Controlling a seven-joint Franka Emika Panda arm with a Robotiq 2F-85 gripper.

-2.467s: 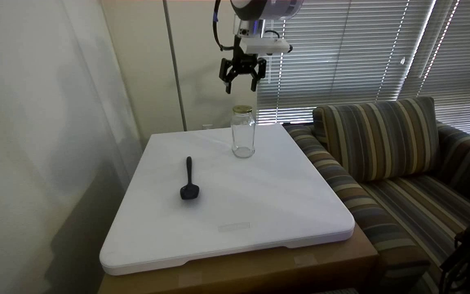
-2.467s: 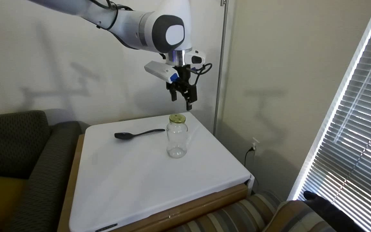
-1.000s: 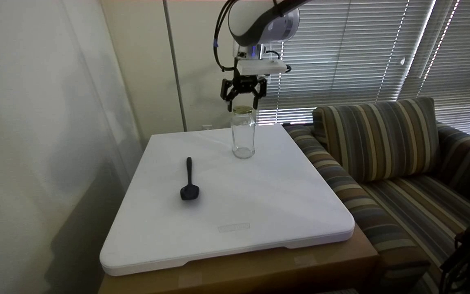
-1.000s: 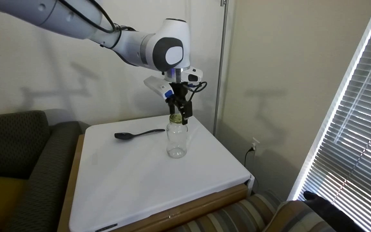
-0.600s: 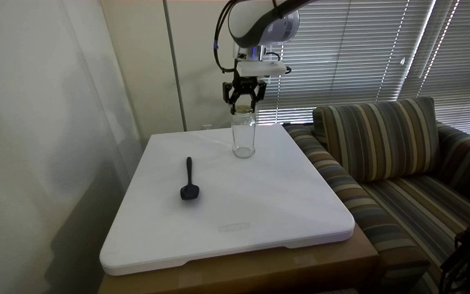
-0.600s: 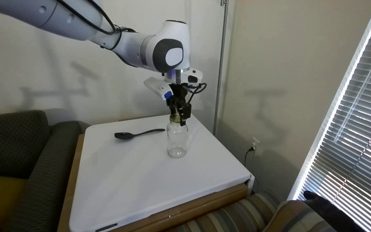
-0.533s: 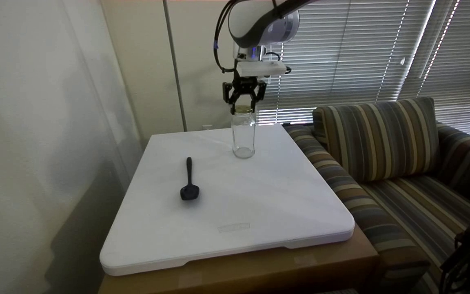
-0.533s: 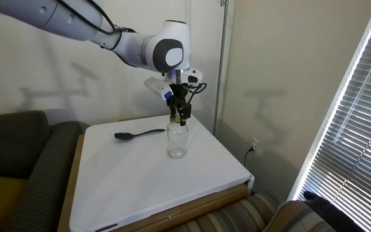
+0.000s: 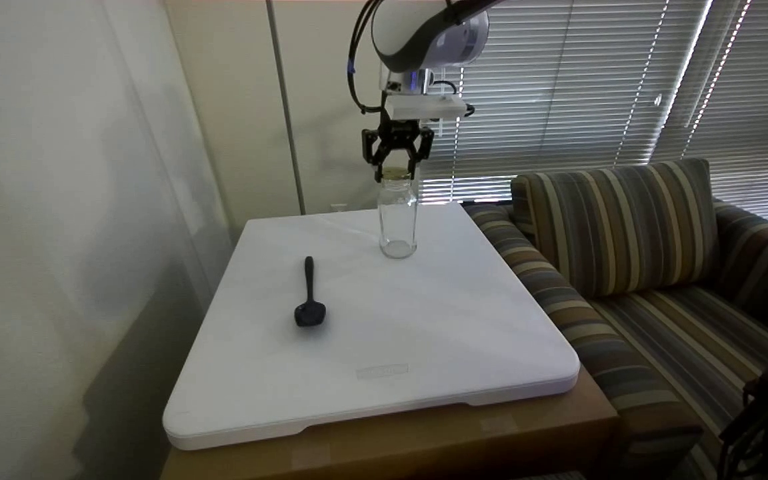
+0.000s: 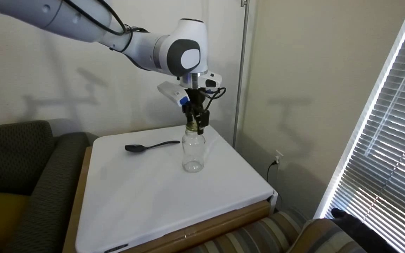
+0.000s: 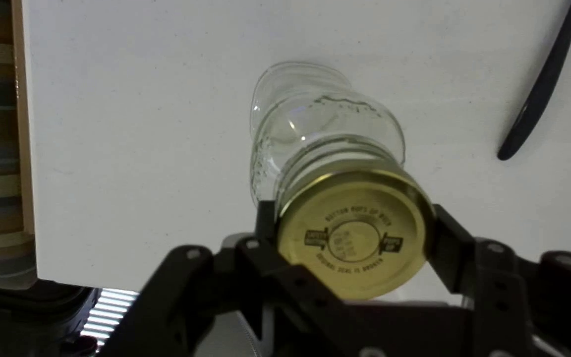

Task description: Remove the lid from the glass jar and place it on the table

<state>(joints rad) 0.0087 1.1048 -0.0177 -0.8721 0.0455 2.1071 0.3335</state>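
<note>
The glass jar stands upright toward the back of the white table, its clear body also visible in the wrist view. My gripper points down over the jar's mouth, shut on the gold lid. One black fingertip presses each side of the lid's edge. In both exterior views the lid sits slightly above the jar's glass neck, level or nearly so. Whether its rim is fully apart from the glass I cannot tell.
A black spoon-like utensil lies on the table, its handle to the right in the wrist view. The striped sofa borders one table edge; a dark sofa borders another. A wall rises close beside the table.
My gripper came down over the jar, and its fingers drew in onto the lid. Since half a second ago, gripper and lid have risen slightly; the jar's base stayed put.
</note>
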